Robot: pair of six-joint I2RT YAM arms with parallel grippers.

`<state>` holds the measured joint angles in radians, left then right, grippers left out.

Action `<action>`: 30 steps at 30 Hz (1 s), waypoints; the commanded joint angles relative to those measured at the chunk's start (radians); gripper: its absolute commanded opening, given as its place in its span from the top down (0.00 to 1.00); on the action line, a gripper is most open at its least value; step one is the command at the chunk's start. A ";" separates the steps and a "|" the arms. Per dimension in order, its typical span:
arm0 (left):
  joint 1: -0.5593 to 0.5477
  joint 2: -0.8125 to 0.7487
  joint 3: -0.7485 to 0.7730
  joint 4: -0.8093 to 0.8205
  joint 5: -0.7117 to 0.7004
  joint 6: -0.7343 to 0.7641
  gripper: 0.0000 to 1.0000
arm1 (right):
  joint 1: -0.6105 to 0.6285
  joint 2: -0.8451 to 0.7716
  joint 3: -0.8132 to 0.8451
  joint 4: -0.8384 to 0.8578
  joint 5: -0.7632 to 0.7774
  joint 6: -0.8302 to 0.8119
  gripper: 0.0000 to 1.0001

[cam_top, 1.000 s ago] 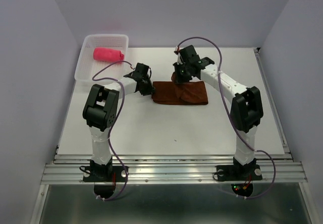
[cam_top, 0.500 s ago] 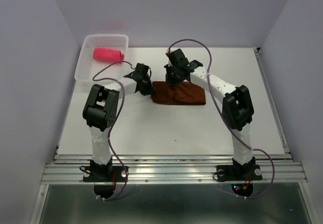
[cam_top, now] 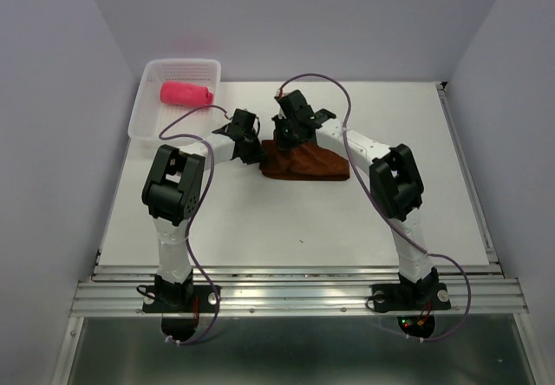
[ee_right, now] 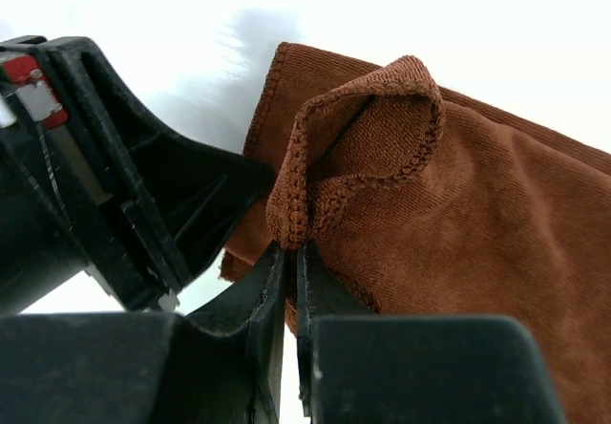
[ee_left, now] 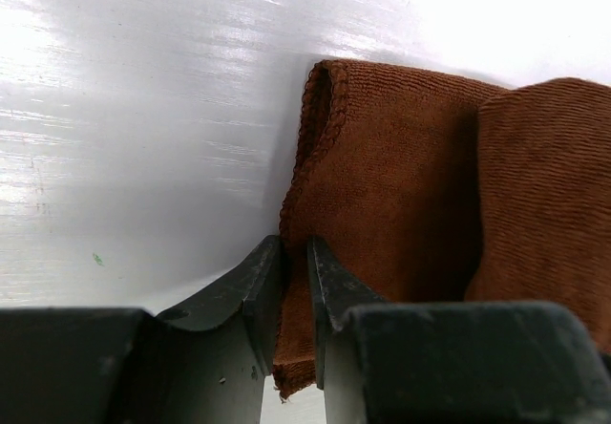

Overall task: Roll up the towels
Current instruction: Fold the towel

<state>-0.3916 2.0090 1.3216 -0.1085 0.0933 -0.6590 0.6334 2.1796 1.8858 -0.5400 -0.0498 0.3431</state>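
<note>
The rust brown towel (cam_top: 310, 166) lies crumpled at the middle of the white table (cam_top: 303, 220). My left gripper (cam_top: 257, 153) is at its left end, and in the left wrist view its jaws (ee_left: 296, 252) are shut on the towel's near edge (ee_left: 401, 185). My right gripper (cam_top: 289, 138) hovers over the towel's left part. In the right wrist view its jaws (ee_right: 291, 252) pinch a raised, looped hem of the brown towel (ee_right: 477, 243). The bright pink rolled towel lies in the white basket (cam_top: 149, 112).
The basket stands at the table's back left corner, just behind the left arm. The left gripper's black body (ee_right: 124, 195) sits close beside the right gripper's jaws. Grey walls close in the table on three sides.
My right gripper has carried the pinched hem leftward over the brown towel, which now looks shorter and bunched. The left gripper has stayed at the towel's left end.
</note>
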 commanded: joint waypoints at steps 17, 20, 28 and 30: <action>0.005 -0.147 -0.067 -0.103 -0.083 -0.040 0.65 | 0.012 0.048 0.032 0.160 -0.143 0.106 0.51; 0.007 -0.167 -0.074 -0.117 -0.133 -0.045 0.64 | 0.012 0.023 0.022 0.164 -0.168 0.108 0.48; 0.010 -0.274 -0.099 -0.201 -0.222 -0.076 0.61 | -0.011 -0.118 -0.071 0.163 -0.105 0.096 0.18; 0.011 -0.306 -0.099 -0.218 -0.224 -0.077 0.57 | -0.044 -0.174 -0.111 0.164 -0.114 0.090 0.00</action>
<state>-0.3843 1.8088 1.2327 -0.2695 -0.0715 -0.7238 0.6277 2.1506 1.8156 -0.4282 -0.1791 0.4446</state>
